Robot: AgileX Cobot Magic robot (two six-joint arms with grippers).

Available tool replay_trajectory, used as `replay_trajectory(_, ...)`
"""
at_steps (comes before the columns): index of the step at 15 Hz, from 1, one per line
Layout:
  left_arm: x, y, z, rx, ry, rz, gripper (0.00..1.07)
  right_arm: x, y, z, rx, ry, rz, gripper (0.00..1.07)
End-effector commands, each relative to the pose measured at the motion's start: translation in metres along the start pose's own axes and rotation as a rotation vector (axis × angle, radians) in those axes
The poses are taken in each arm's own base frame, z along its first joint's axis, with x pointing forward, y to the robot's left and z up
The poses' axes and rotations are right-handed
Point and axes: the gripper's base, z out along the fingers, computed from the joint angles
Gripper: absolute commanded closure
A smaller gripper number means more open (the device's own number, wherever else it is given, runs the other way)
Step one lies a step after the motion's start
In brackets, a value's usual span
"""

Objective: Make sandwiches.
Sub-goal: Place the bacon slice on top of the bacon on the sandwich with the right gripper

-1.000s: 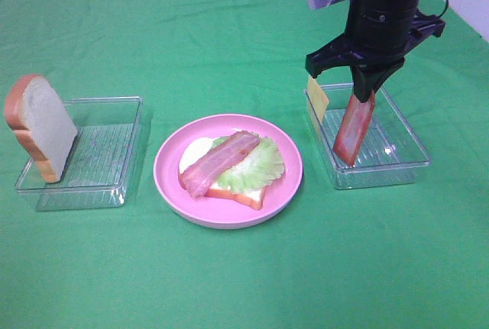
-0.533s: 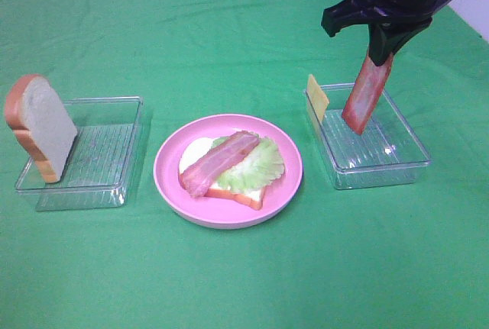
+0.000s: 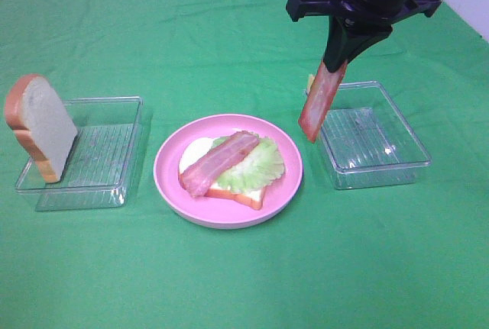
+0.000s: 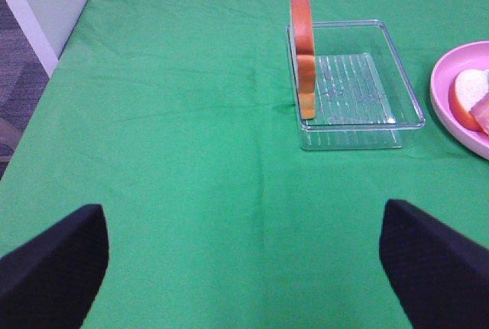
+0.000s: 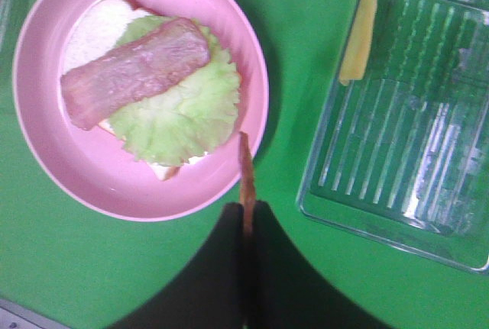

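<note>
We hang the second bacon strip (image 3: 319, 104) just beside the plate (image 3: 163, 162).
Our right gripper (image 3: 340, 60) pinches its top end; we lay it flat alongside the first strip (image 3: 221, 162).

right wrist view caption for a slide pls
Right gripper holding a bacon strip edge-on by the pink plate with bread, lettuce and a first bacon strip

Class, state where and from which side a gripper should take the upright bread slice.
Probably best to grip the bread slice at its rounded top crust, coming down from above with the jaws across its two flat faces. It stands on edge at the end of the tray, top free.
</note>
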Motion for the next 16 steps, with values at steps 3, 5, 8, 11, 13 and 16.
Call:
replay_trajectory(3,0.001,0.0,-0.001,-0.003,-0.014,0.001,0.17,0.001,0.049,0.006,-0.074,-0.051,-0.131,1.07)
replay_trajectory(5,0.001,0.0,-0.001,-0.003,-0.014,0.001,0.17,0.004,0.075,0.017,-0.102,-0.059,-0.184,1.07)
replay_trajectory(8,0.001,0.0,-0.001,-0.003,-0.014,0.001,0.17,0.009,0.107,0.038,-0.153,-0.047,-0.228,1.07)
replay_trajectory(11,0.001,0.0,-0.001,-0.003,-0.014,0.001,0.17,0.012,0.127,0.057,-0.17,-0.051,-0.27,1.07)
replay_trajectory(13,0.001,0.0,-0.001,-0.003,-0.014,0.001,0.17,0.013,0.135,0.066,-0.188,-0.056,-0.264,1.07)
replay_trajectory(16,0.001,0.0,-0.001,-0.003,-0.014,0.001,0.17,0.009,0.136,0.082,-0.195,-0.079,-0.255,1.07)
